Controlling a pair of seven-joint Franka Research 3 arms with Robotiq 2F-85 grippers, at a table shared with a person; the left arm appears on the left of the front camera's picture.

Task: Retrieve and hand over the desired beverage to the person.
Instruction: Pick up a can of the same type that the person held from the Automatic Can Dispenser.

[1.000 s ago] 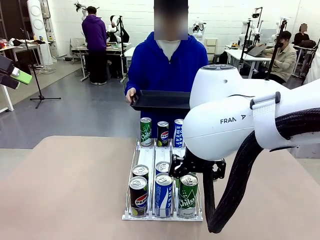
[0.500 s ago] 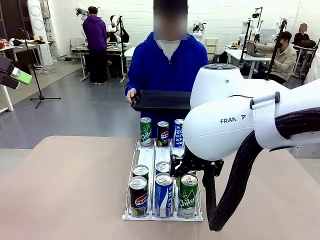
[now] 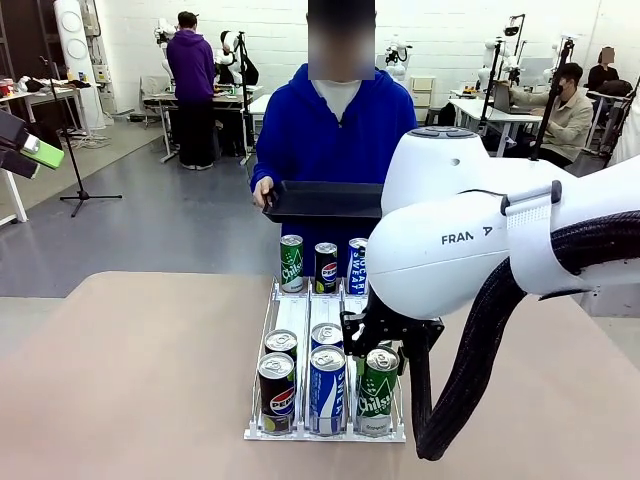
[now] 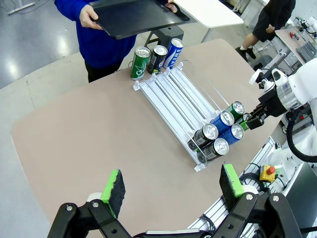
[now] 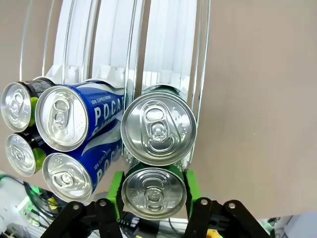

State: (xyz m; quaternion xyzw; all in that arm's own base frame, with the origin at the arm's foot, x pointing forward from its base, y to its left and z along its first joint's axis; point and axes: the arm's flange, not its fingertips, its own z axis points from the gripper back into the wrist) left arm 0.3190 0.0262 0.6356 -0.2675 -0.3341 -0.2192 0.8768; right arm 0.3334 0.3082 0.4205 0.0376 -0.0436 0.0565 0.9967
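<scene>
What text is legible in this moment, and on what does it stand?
"FRAN A": right arm.
"POCA": blue can, right wrist view.
"SWEAT": far blue can.
"Chils": front green can.
"PEPSI": front black can.
"ION SUPPLY DRINK": blue can, right wrist view.
Some other print on the cans is too small to read.

grey floor, white wall, distant white desks

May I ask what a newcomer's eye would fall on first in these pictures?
First, the big white right arm across the front view's right side, its right gripper shut on a green can at the near end of the rack's right lane. Next, the person in the blue hoodie across the table, holding a black tray just beyond three cans standing at the rack's far end.
</scene>
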